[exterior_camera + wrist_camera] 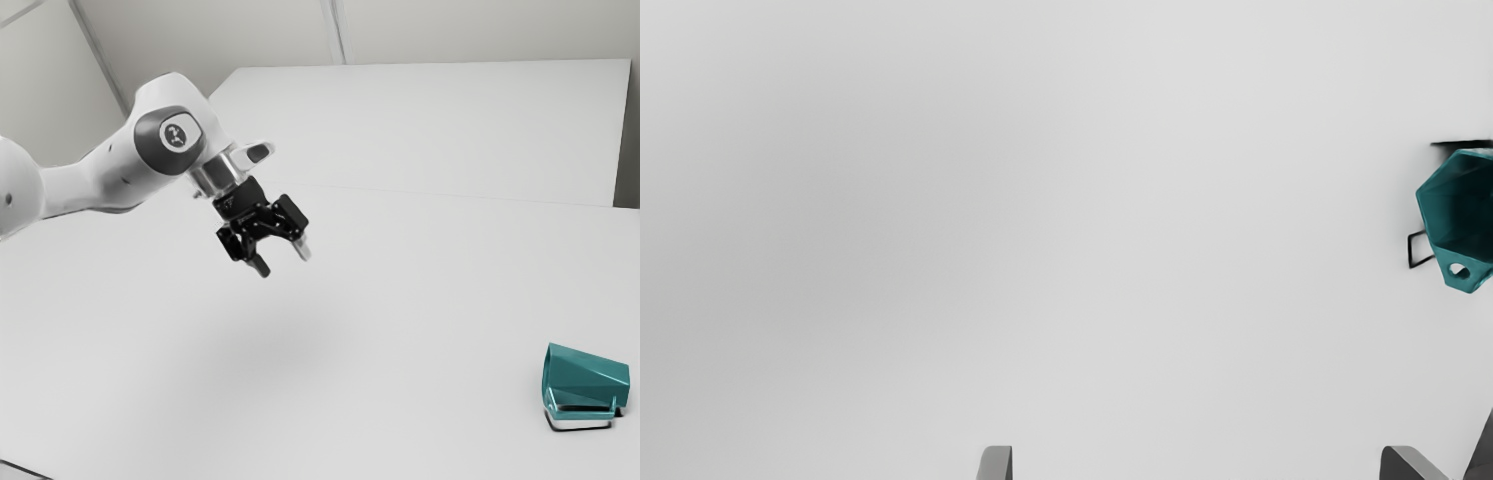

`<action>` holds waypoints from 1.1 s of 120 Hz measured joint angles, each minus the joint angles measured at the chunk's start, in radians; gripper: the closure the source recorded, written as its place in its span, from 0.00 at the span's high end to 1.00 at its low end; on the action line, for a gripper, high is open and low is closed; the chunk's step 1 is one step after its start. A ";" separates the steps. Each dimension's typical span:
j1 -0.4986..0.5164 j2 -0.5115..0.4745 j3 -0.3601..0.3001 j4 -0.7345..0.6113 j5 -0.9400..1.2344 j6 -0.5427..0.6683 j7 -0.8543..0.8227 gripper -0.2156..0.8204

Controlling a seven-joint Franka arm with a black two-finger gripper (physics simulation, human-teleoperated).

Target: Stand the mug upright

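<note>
Hanging with fingers spread above the bench (400, 350), your pincer (284, 264) has open room between it and the teal mug (588, 376), lying sideways near the exterior view's right edge, its rim facing that view's left.

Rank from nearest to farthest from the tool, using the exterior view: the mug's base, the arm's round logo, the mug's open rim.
1. Round logo, up the arm
2. Mug's open rim, toward the tool
3. Mug's base, the far end
</note>
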 joint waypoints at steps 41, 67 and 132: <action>-0.116 0.137 -0.064 -0.018 -0.263 0.080 -0.084 0.79; -0.181 0.235 -0.083 0.016 -0.439 0.156 -0.119 0.79; -0.277 0.435 -0.091 0.135 -0.713 0.293 -0.150 0.79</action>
